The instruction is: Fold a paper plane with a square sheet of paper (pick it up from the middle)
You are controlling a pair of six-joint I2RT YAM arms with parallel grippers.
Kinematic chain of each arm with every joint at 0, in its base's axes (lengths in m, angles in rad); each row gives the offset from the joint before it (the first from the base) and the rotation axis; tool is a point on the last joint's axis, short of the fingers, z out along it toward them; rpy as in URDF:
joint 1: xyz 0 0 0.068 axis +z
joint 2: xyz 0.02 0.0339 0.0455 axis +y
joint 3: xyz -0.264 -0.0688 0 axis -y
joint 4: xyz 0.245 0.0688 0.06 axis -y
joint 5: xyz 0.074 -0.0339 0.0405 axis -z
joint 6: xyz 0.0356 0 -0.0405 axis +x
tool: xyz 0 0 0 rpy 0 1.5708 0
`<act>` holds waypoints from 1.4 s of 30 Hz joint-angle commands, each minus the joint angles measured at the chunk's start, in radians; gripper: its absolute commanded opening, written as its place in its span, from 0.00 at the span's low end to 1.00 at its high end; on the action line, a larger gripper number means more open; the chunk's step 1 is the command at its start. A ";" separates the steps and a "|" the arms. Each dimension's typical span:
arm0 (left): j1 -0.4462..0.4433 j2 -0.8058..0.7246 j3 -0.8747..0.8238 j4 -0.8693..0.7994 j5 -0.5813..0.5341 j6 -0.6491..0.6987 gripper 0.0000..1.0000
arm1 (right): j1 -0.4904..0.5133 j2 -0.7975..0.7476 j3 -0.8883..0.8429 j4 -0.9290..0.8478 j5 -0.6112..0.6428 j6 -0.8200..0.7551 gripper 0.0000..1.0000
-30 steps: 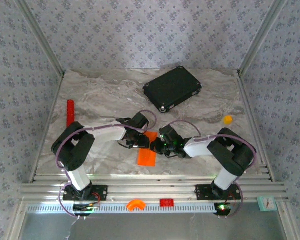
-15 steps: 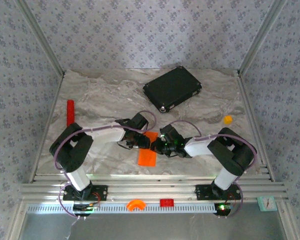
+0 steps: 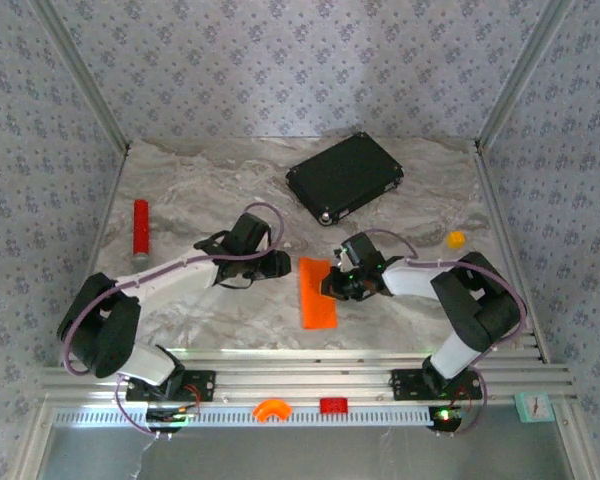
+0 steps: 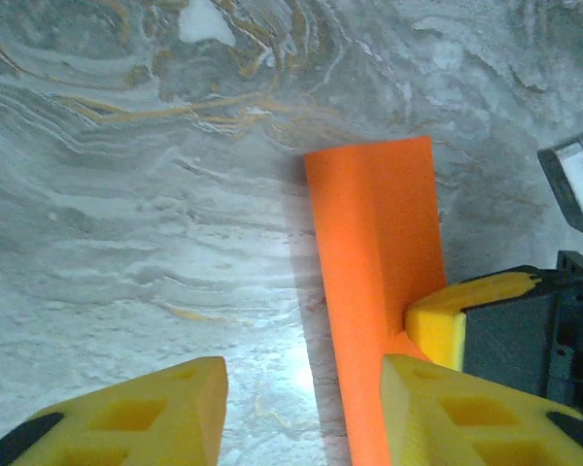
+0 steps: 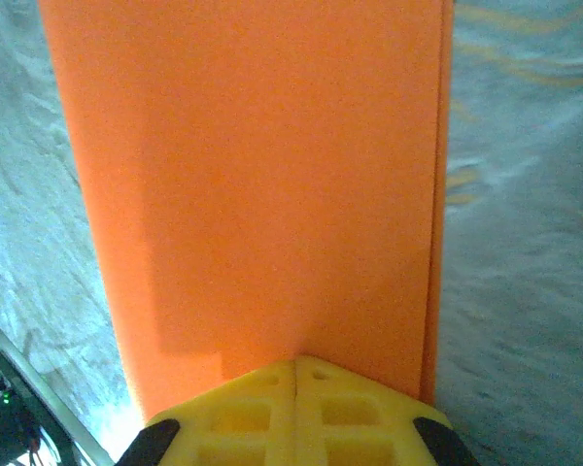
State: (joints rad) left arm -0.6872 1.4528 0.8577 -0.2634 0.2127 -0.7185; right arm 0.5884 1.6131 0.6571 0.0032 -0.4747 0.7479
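The orange sheet of paper (image 3: pixel 317 292) lies flat on the marble table, folded into a long narrow strip. In the right wrist view the paper (image 5: pixel 262 175) spreads out ahead of my right gripper (image 5: pixel 296 369), whose yellow jaws are shut with their tips resting on the strip's near edge. From above, the right gripper (image 3: pixel 334 284) sits at the strip's right side. My left gripper (image 3: pixel 279 265) stands open just left of the paper, over bare table. In the left wrist view the left gripper (image 4: pixel 301 413) is empty, and the paper (image 4: pixel 374 282) runs along its right finger (image 4: pixel 466 408).
A black flat case (image 3: pixel 345 178) lies at the back. A red cylinder (image 3: pixel 140 226) stands at the far left and a small orange-yellow lump (image 3: pixel 456 239) at the right. An orange arch (image 3: pixel 272 409) and a red block (image 3: pixel 333 405) sit on the front rail.
The left arm has risen, off the paper. The right gripper has shifted right. The paper, earlier partly covered by both grippers, now shows as a whole straight strip.
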 commanded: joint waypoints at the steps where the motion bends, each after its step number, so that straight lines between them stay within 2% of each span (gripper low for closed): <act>1: 0.000 -0.007 -0.024 0.081 0.090 -0.042 0.42 | -0.024 0.026 -0.013 -0.267 0.061 -0.111 0.00; 9: 0.002 0.064 -0.021 0.198 0.286 -0.076 0.22 | -0.030 0.030 -0.065 -0.186 0.054 -0.092 0.00; 14: 0.007 0.142 0.000 0.299 0.428 -0.138 0.00 | -0.027 0.018 -0.113 -0.134 0.063 -0.054 0.00; 19: 0.005 0.234 0.043 0.364 0.543 -0.174 0.00 | -0.023 0.009 -0.138 -0.112 0.078 -0.030 0.00; 31: 0.000 0.329 0.079 0.363 0.572 -0.153 0.00 | -0.009 0.014 -0.120 -0.117 0.097 -0.014 0.00; 35: 0.000 0.366 0.086 0.340 0.561 -0.132 0.00 | -0.004 0.026 -0.119 -0.110 0.097 -0.007 0.00; 42: 0.025 0.417 0.042 0.226 0.462 -0.036 0.00 | 0.004 0.052 -0.111 -0.109 0.099 -0.003 0.00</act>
State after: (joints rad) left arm -0.6800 1.8362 0.9195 0.0216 0.7139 -0.8188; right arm 0.5720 1.5867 0.5930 0.0753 -0.4870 0.7345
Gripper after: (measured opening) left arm 0.065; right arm 0.052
